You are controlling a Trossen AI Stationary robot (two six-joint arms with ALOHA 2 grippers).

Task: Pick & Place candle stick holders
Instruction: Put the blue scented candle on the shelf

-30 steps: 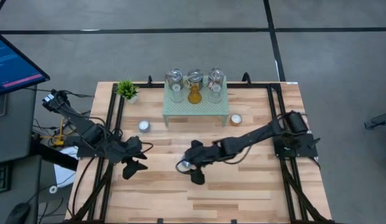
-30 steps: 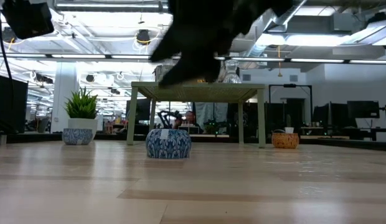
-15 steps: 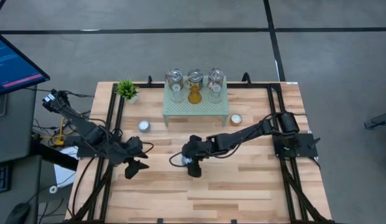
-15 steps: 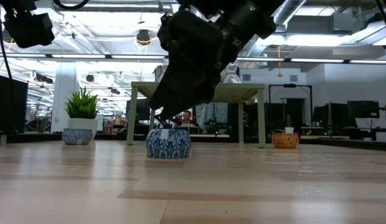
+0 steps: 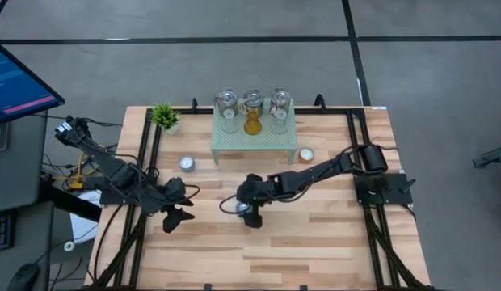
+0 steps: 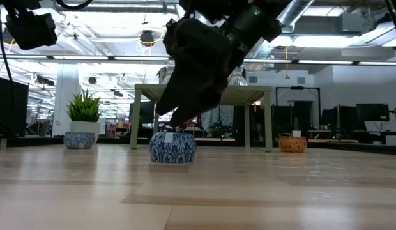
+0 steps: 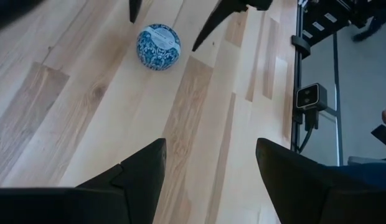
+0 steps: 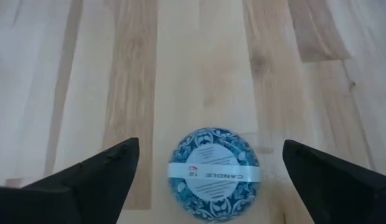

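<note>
A round blue-and-white patterned candle tin [image 8: 213, 172] rests on its base on the wooden table, also visible in the low view [image 6: 173, 147]. My right gripper [image 5: 242, 212] hangs just above it, slanting down, open, with one finger on either side of the tin and a gap to each. My left gripper [image 5: 176, 214] waits open over the table's left part, holding nothing. Silvery glass jars [image 5: 227, 105] and an amber cup [image 5: 253, 123] stand on the pale green mesh stand [image 5: 254, 143]. A white tealight cup [image 5: 187, 163] and an orange one [image 5: 305, 154] sit on the table.
A small green potted plant [image 5: 165, 115] stands at the far left corner. Black frame rails [image 5: 145, 162] run along the table's left and right sides. Bare wood lies toward the near edge [image 5: 267, 259].
My right gripper has come down and moved a little toward the mesh stand, ending over the blue-and-white tin. The tin has stayed where it was.
</note>
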